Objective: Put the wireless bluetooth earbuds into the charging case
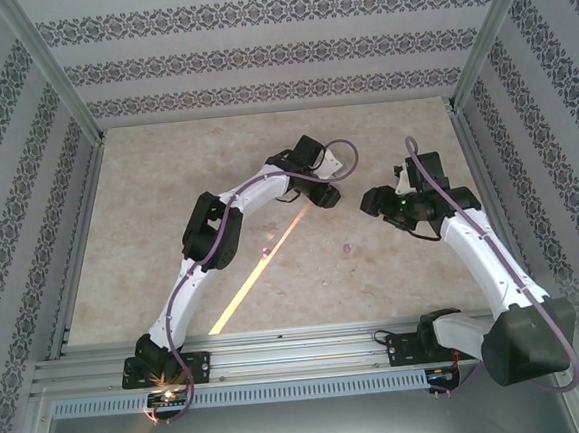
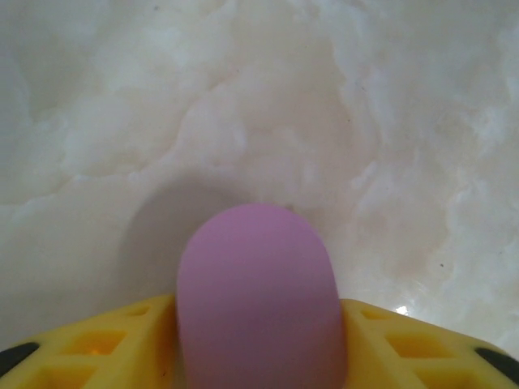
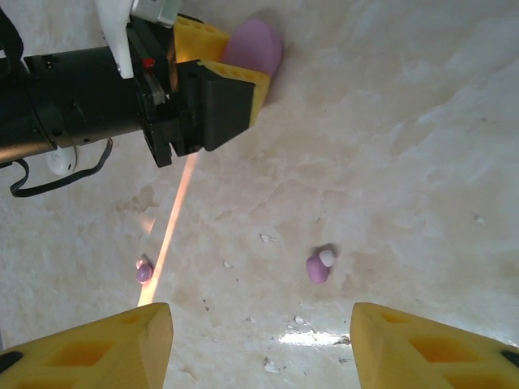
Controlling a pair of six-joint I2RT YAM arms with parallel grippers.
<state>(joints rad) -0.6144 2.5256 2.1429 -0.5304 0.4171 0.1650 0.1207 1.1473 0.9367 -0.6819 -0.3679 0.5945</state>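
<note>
L gripper [image 2: 259, 347] pinches the purple case [image 2: 255, 267], R gripper [image 3: 259, 344] hangs spread wide w/ a purple earbud [image 3: 317, 268] at its 1 o'clock, so imo centre over it b4 closing gently.

The left claw [image 2: 258, 361] grips a purple charging case [image 2: 255, 284] at the bottom middle of the view. Its yellow fingers [image 2: 113, 340] press against the case from both sides. The case's smooth, rounded end points away from the claw, over the pale, marble-patterned tabletop [image 2: 340, 105]. A soft shadow lies on the tabletop just left of and behind the case. Whether the case touches the tabletop cannot be told.
</note>
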